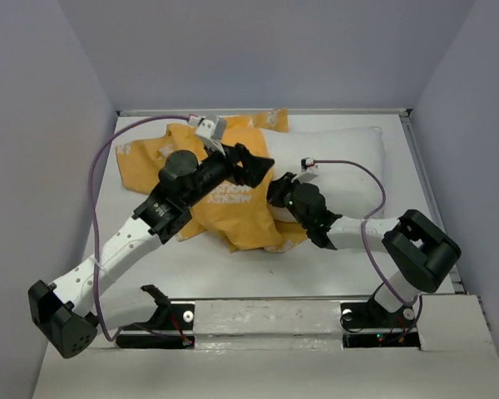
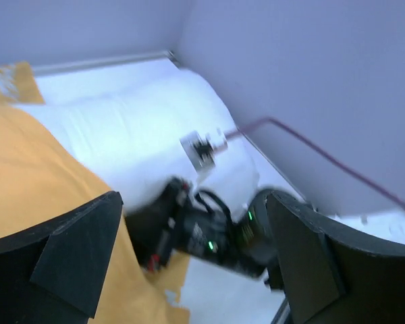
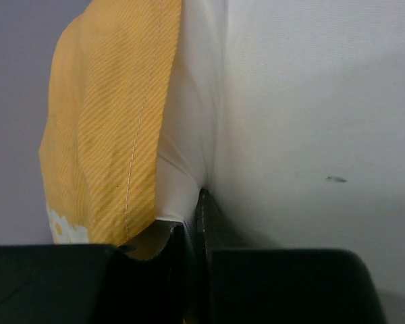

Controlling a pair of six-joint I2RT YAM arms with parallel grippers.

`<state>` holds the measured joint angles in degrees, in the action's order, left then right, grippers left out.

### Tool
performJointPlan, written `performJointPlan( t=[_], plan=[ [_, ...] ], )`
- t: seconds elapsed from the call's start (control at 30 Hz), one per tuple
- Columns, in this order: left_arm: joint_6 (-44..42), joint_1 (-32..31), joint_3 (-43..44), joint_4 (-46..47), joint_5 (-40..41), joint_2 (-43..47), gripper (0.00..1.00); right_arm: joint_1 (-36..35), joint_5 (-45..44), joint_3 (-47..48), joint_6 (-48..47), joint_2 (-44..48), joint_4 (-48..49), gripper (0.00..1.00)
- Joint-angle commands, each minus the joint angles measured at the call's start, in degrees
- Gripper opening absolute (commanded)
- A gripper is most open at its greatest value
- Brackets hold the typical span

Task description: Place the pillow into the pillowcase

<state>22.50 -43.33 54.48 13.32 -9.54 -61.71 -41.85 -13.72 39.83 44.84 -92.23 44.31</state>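
**Top view.** The pillow (image 1: 349,162) lies on the desk (image 1: 191,274) at the far right, with its long side along the back edge. The pillowcase (image 1: 233,218) lies crumpled to its left, orange face up, and its right edge overlaps the pillow's left end. The left end effector (image 1: 258,166) hangs over the middle of the pillowcase, pointing toward the pillow. The right end effector (image 1: 276,193) sits low at the seam where the pillowcase meets the pillow. A purple cable (image 1: 100,166) loops along the left arm.

**Left wrist view.** The frame is blurred. The left end effector (image 2: 192,202) has its fingers (image 2: 74,256) spread wide apart, with nothing between them. The pillowcase (image 2: 34,175) fills the lower left below them. The pillow (image 2: 135,128) extends from beside it toward the far corner, next to the wall (image 2: 290,67). The right arm (image 2: 209,229) shows as a dark mass resting against the near end of the pillow.

**Right wrist view.** The right end effector (image 3: 197,229) has its fingers (image 3: 270,283) drawn together, and a fold of white pillow fabric is pinched in the narrow gap. The pillow (image 3: 310,101) covers the right and centre of the frame, creased where the fabric gathers into the grip. The pillowcase (image 3: 108,121) hangs just to the left and touches the pillow along a vertical edge. Its lower hem meets the left finger. Whether that hem is also inside the grip cannot be determined.
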Motion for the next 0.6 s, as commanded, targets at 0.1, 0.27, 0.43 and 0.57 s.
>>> performJointPlan(
  t=[0.1, 0.27, 0.43, 0.57],
  plan=[
    [-4.56, 11.41, 20.8, -18.57, 7.26, -16.89, 0.79, -9.48, -0.52, 8.22, -8.41, 7.75, -16.69, 0.6],
    [-7.82, 11.51, 28.05, -23.78, 10.92, -25.99, 0.67, -4.4, 0.7, 10.96, -20.31, 19.89, -35.06, 0.78],
    [-10.11, 11.6, 29.98, -26.68, 19.38, -28.55, 0.65, 8.36, 12.57, 14.64, -27.6, 20.87, -43.86, 0.78],
    [-11.16, 11.51, 29.63, -27.03, 21.13, -30.04, 0.65, 17.64, 23.25, 22.64, -35.68, 13.22, -49.85, 0.87]
  ],
)
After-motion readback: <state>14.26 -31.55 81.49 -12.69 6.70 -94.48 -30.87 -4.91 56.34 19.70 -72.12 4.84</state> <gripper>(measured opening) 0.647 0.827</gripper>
